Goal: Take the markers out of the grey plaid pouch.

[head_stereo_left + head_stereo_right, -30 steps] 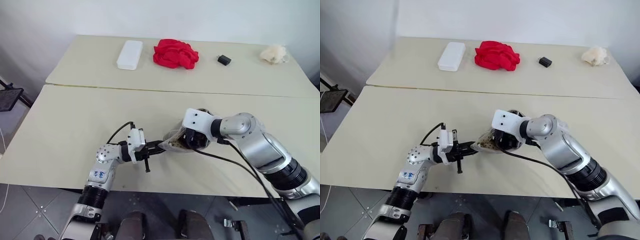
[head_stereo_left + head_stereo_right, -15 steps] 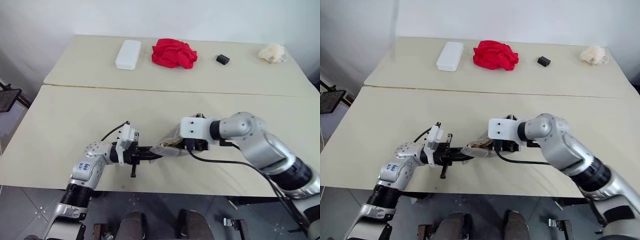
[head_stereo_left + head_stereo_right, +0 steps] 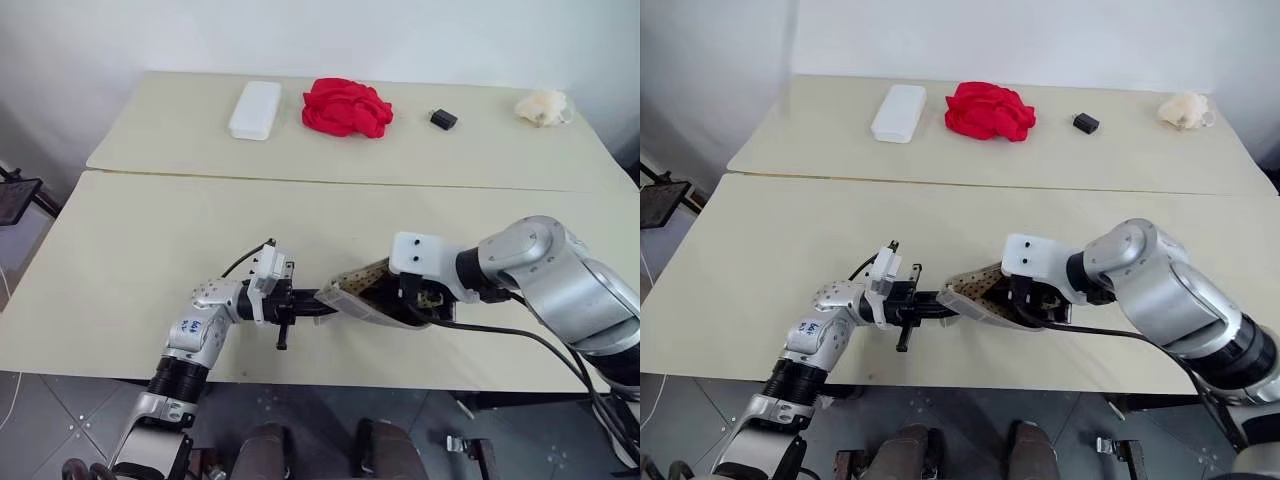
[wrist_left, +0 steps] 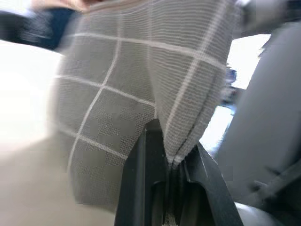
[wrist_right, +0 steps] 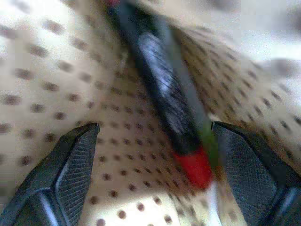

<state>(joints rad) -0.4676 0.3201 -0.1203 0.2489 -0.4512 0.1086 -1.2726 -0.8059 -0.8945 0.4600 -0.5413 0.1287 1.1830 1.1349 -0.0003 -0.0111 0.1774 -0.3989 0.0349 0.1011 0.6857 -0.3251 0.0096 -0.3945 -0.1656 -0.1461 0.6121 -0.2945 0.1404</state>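
The flat grey plaid fabric pouch (image 3: 362, 292) with thin white grid lines is held up off the near beige table (image 3: 150, 250) between the two arms, its mouth turned toward the right arm. One corner of it is pinched in the left gripper (image 3: 318, 303), whose black fingers are clamped tight on the fabric; in the left wrist view the checked cloth (image 4: 141, 84) is seen folded and squeezed between the two fingertips (image 4: 146, 155).

The right gripper (image 5: 150, 155) is pushed into the pouch mouth, and its two ribbed black fingers (image 5: 66, 174) are spread wide, nothing being gripped between them. The markers (image 5: 164, 99) are seen in the right wrist view lying on the tan, dark-dotted lining inside the pouch, between the spread fingers and just ahead of them: a dark barrel with a red end can be made out, and a strip of green beside it. Two markers may be counted there, though the blur leaves that uncertain. Whether either finger touches them cannot be told.

On the far table, well apart from the pouch, one white rectangular box (image 3: 256, 108), one crumpled red cloth heap (image 3: 346, 106), one small black block (image 3: 442, 119) and one pale cream wad (image 3: 543, 105) are laid in a row.
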